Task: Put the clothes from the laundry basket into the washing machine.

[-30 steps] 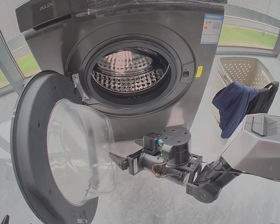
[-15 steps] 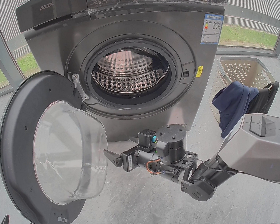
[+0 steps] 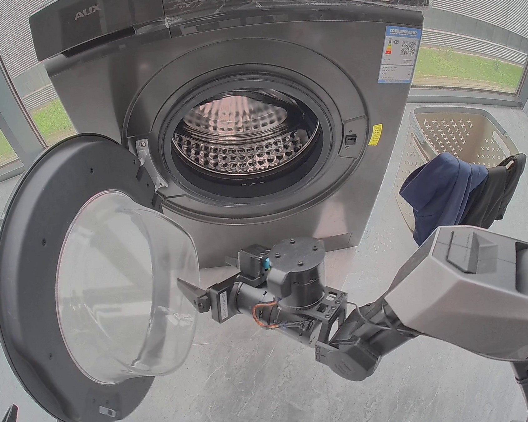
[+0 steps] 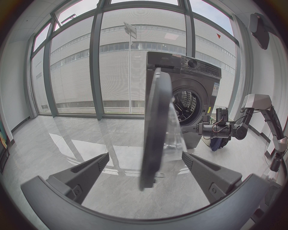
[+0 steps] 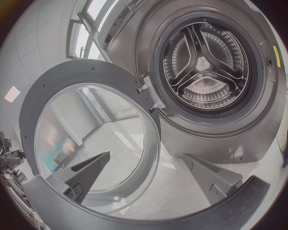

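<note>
the clothes, a navy garment and a black one, droop lengthwise over the near rim of the laundry basket, on the floor right of the washing machine. its door stands wide open leftward. the right gripper is near the door glass, fingers spread wide, holding nothing. the left gripper is likewise spread and holds nothing.

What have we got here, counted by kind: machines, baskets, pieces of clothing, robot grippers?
washing machine: 1
laundry basket: 1
clothes hanging over the basket's rim: 2, a navy garment and a black garment
grippers: 2, the left gripper and the right gripper, both open
Total: 6
</note>
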### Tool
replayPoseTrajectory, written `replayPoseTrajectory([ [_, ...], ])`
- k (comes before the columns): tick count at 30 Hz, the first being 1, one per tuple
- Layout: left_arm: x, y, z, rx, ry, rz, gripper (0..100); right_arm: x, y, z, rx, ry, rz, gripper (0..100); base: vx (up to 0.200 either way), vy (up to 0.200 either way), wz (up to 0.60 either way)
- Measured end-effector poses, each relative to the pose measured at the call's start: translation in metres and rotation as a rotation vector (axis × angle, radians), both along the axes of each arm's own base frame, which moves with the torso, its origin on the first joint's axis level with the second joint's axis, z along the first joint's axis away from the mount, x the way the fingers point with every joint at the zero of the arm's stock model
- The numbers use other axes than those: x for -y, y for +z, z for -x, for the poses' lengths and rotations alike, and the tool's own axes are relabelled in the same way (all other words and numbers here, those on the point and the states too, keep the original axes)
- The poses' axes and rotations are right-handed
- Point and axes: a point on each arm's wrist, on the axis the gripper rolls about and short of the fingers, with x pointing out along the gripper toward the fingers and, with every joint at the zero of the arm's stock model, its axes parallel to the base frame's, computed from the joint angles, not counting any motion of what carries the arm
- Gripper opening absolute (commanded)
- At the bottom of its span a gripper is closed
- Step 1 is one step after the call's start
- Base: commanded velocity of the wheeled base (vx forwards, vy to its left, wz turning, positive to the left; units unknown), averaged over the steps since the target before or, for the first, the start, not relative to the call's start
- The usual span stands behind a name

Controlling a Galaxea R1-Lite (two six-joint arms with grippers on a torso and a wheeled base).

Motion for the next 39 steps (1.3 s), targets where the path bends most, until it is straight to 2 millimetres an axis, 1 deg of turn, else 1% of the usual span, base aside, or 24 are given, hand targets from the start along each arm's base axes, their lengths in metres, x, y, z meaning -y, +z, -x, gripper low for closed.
replayPoseTrajectory([
  [4,0.0,0.0,0.0,0.0,0.0,0.0,100,-0.012,-0.003,0.002,0.013,0.017,-0.016,100,0.0,0.0,0.0],
  [8,0.0,0.0,0.0,0.0,0.0,0.0,100,-0.015,-0.006,0.002,0.013,0.019,-0.017,100,0.0,0.0,0.0],
  [12,0.0,0.0,0.0,0.0,0.0,0.0,100,-0.011,-0.009,-0.003,0.004,0.005,-0.006,100,0.0,0.0,0.0],
  [18,0.0,0.0,0.0,0.0,0.0,0.0,100,-0.011,-0.014,-0.002,-0.019,0.01,0.019,100,0.0,0.0,0.0],
  [22,0.0,0.0,0.0,0.0,0.0,0.0,100,-0.017,-0.017,0.003,-0.025,0.026,0.026,100,0.0,0.0,0.0],
  [27,0.0,0.0,0.0,0.0,0.0,0.0,100,-0.031,-0.021,0.006,-0.017,0.046,0.015,100,0.0,0.0,0.0],
  [33,0.0,0.0,0.0,0.0,0.0,0.0,100,-0.049,-0.022,0.002,0.015,0.056,-0.028,100,0.0,0.0,0.0],
  [39,0.0,0.0,0.0,0.0,0.001,0.0,100,-0.056,-0.028,-0.004,0.029,0.033,-0.055,100,0.0,0.0,0.0],
])
